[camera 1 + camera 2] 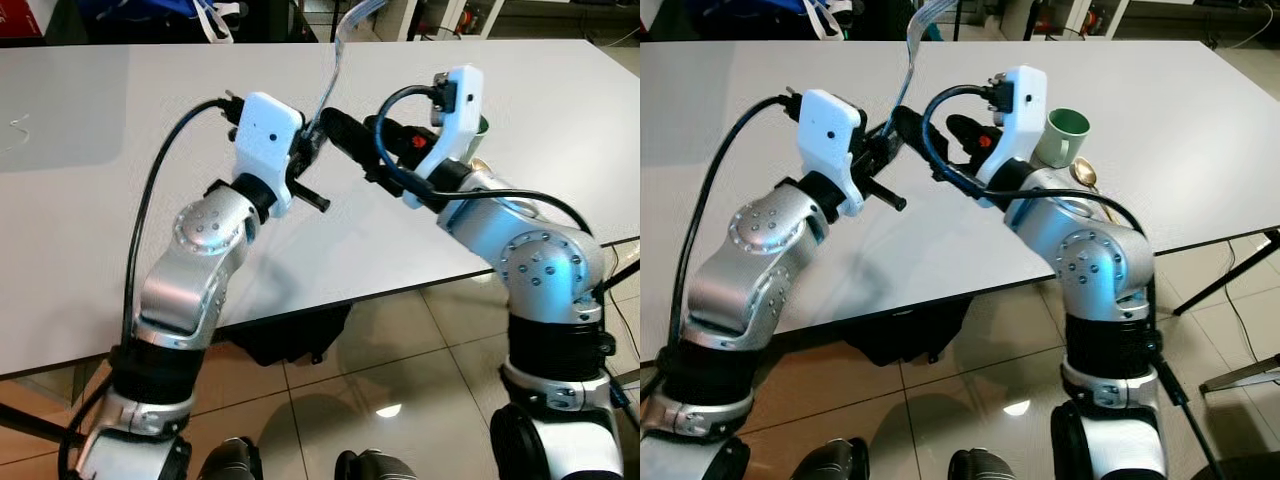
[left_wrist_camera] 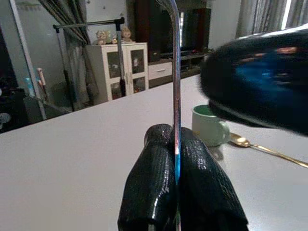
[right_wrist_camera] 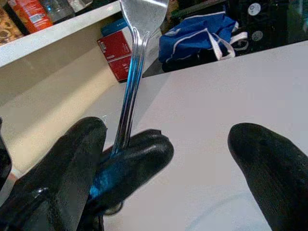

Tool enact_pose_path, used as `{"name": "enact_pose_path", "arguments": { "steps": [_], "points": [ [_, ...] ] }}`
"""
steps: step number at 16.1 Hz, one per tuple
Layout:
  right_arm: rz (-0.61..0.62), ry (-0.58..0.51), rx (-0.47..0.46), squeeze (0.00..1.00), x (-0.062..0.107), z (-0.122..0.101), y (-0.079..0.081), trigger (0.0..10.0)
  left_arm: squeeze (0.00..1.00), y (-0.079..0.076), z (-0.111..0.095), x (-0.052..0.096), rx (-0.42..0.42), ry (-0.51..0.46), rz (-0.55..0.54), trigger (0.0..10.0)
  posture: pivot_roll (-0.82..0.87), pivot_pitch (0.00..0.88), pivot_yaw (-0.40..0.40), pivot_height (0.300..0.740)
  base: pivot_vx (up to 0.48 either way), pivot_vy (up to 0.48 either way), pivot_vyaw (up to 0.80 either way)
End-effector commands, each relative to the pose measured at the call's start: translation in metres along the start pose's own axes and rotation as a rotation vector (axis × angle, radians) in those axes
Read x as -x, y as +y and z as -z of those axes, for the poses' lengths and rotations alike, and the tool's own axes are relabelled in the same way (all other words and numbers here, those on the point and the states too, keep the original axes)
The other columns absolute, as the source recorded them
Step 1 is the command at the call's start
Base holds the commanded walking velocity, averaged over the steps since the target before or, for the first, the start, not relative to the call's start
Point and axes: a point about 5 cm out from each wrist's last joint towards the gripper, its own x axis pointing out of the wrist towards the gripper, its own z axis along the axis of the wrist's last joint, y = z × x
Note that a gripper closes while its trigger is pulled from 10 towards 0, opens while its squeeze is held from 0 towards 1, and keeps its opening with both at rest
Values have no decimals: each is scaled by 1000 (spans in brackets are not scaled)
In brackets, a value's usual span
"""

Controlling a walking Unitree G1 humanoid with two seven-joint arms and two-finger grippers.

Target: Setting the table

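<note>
L gripper [image 2: 178, 183] jaws clamped on fork [image 3: 137, 53] handle, held upright above white bench [image 1: 90, 200], mid-span. R gripper [image 3: 192, 159] jaws spread wide, right beside the fork, not gripping.

Progress, by my read: early. Green mug [image 1: 1065, 135] & gold spoon [image 1: 1087, 176] already on bench near R edge; fork not placed. No plate seen.

Labels: none legible.

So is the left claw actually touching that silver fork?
Touching: the left wrist view shows the left claw pinched shut on the silver fork handle.

Silver arms, white wrists, black cables
</note>
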Motion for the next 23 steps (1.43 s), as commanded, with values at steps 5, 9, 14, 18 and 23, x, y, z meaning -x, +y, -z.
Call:
{"name": "enact_pose_path", "arguments": {
  "steps": [5,9,14,18,23],
  "points": [
    [-2,-91,2,0,6,-13,1,10000,0,-12,-14,4,73,-126,54,0,-73,116,-118,740,0,0,0],
    [-25,-103,41,0,2,-18,3,10000,0,-13,-13,6,77,-135,87,0,-69,106,-108,740,0,0,0],
    [-141,-62,84,0,3,-13,18,10000,0,-10,-13,5,76,-145,84,0,-68,104,-107,740,0,0,0],
    [-166,-73,48,0,5,-14,18,10000,0,1,-13,5,107,-162,35,0,-70,111,-106,740,0,0,0],
    [-119,-101,10,0,1,-16,10,10000,0,-10,-17,8,125,-177,157,0,-68,117,-105,740,0,0,0]
  ]
}}
